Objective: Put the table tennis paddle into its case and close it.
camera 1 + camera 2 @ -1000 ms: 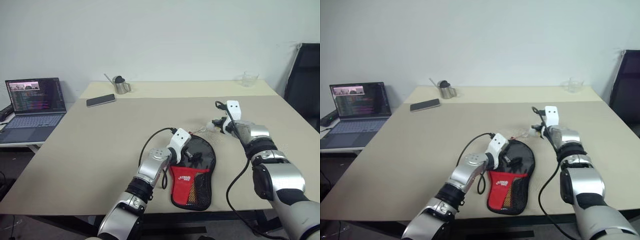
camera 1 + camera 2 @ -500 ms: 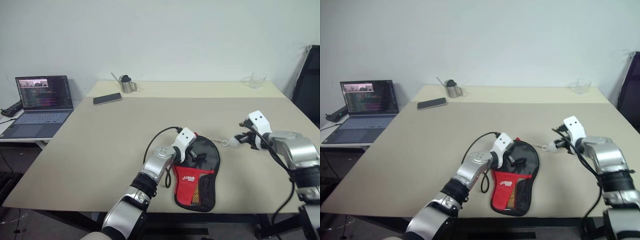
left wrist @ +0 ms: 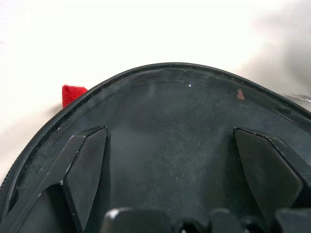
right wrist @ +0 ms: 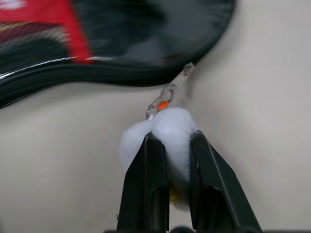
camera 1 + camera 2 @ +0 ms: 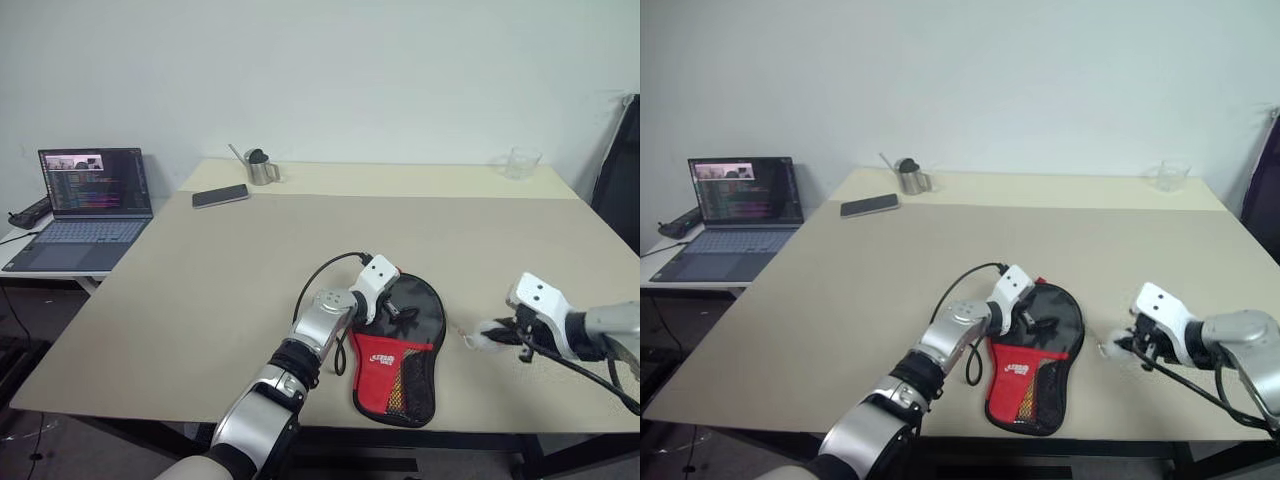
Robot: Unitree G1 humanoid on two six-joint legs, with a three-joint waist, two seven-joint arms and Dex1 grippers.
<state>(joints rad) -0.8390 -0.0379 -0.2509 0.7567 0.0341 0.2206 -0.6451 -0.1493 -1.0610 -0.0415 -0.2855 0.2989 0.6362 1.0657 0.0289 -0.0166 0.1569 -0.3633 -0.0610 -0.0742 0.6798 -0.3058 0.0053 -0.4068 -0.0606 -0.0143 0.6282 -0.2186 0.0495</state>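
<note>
Dragging back along the case's right edge, right gripper [image 4: 169, 145] pinches the white fluffy ball charm [image 4: 165, 131]; left gripper [image 3: 170, 160], spread, pins the soft black-and-red fabric paddle case [image 5: 405, 345], probably nearly zipped.

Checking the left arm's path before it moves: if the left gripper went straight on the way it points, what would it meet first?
Probably the case: the left gripper, fingers open, sits low over its black top with nothing between.

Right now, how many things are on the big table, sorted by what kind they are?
Paddle cases: 1, the case
Fluffy ball charms: 1, the white fluffy ball
Phones: 1, the phone
Metal cups: 1, the metal cup
Clear glasses: 1, the glass
Total: 5
</note>
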